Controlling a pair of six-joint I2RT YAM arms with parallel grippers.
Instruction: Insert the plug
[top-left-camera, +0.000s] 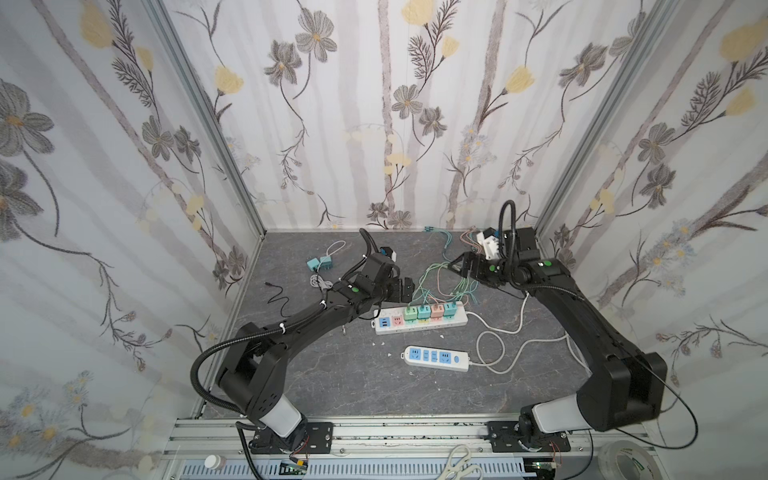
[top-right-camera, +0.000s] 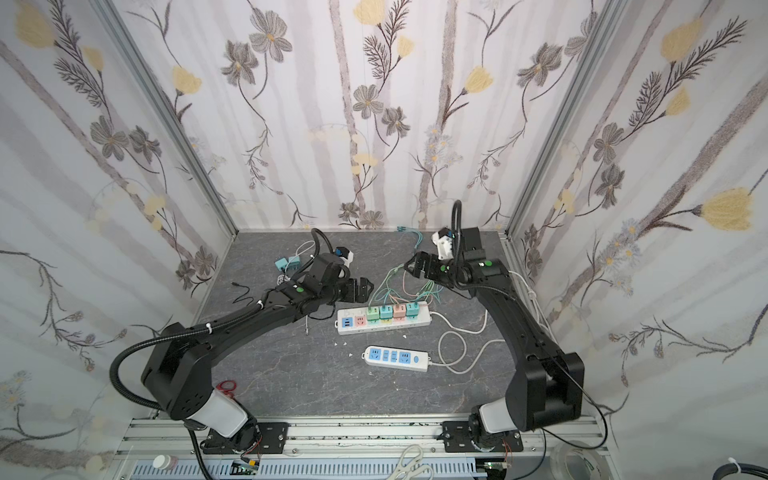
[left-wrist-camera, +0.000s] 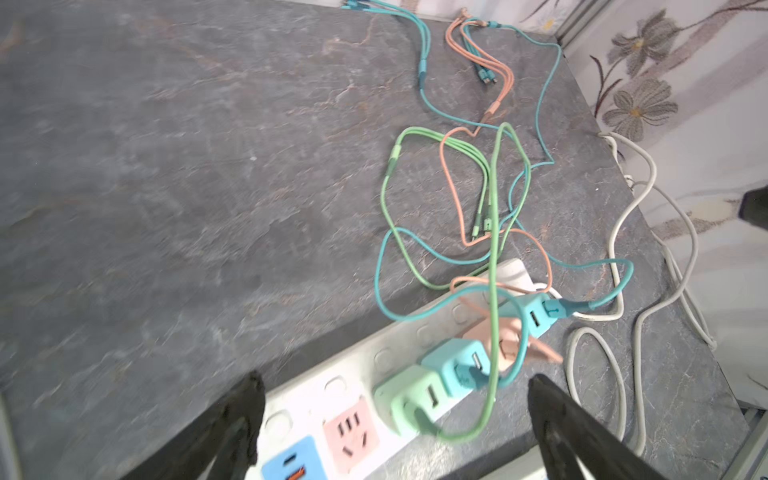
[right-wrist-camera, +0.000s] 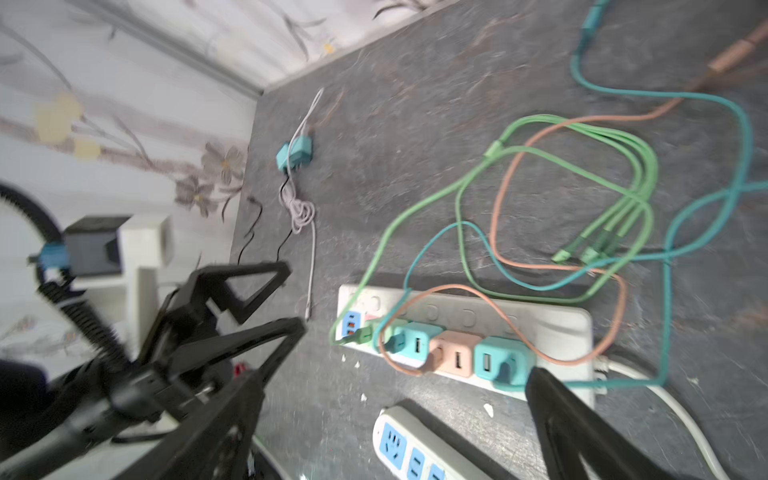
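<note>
— How do the two arms look?
— Both are matte black with boxy links: the left arm (top-left-camera: 316, 320) and the right arm (top-left-camera: 582, 320). Each one stands on a pale grey round base sleeve (top-left-camera: 286, 415), on a black mounting plate (top-left-camera: 320, 434) with small screws.
— Are there markings?
— A small green round dot (top-left-camera: 355, 290) near each wrist.
— And cables?
— A black ribbed hose (top-left-camera: 198, 374) goes along the left arm, bound by a white cable tie (top-left-camera: 283, 328). The right wrist has a white camera bracket (top-left-camera: 489, 246). Thin red wires (top-left-camera: 306, 446) show at the left base.
— The tools?
— The left tool (right-wrist-camera: 296, 297) has black fingers (right-wrist-camera: 280, 269) shaped like hollow triangles.
</note>
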